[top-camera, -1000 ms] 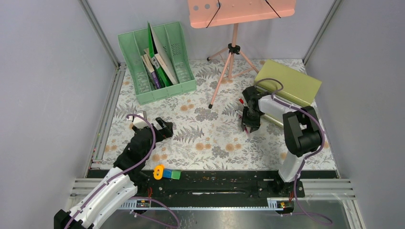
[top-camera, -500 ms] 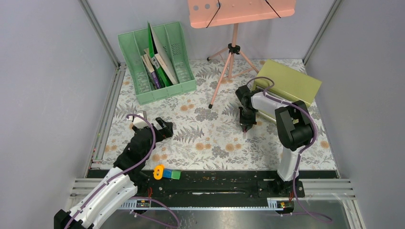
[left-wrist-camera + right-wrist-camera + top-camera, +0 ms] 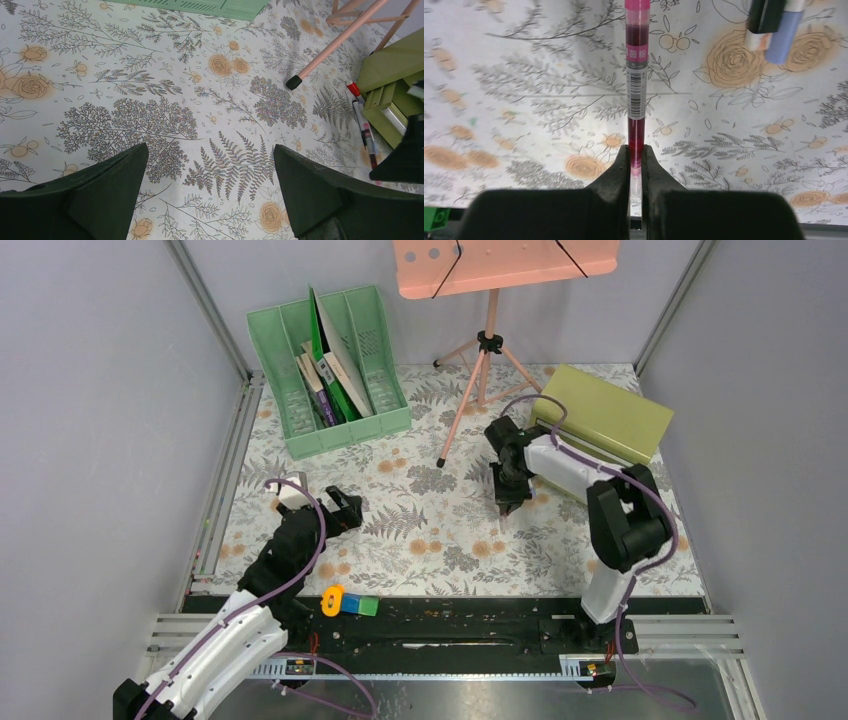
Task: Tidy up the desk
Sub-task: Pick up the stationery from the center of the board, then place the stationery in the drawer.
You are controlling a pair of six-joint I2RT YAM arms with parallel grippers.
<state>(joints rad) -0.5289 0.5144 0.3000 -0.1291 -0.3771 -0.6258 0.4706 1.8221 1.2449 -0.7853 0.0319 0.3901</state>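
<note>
Near the olive drawer box (image 3: 600, 420), over the fern-print desk (image 3: 440, 530): grips a pink gel pen (image 3: 636, 75) in the clenched right gripper (image 3: 636, 155), long axis across the 2 fingers, roughly level over the desk. Holds the left gripper (image 3: 210, 147) spread wide above the desk's left side.

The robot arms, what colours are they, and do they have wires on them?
Both the left arm and the right arm have smooth white shells with chunky black joints. A thin purple cable loops along each one. The fingers are dark, wedge-shaped blocks, nearly black.
</note>
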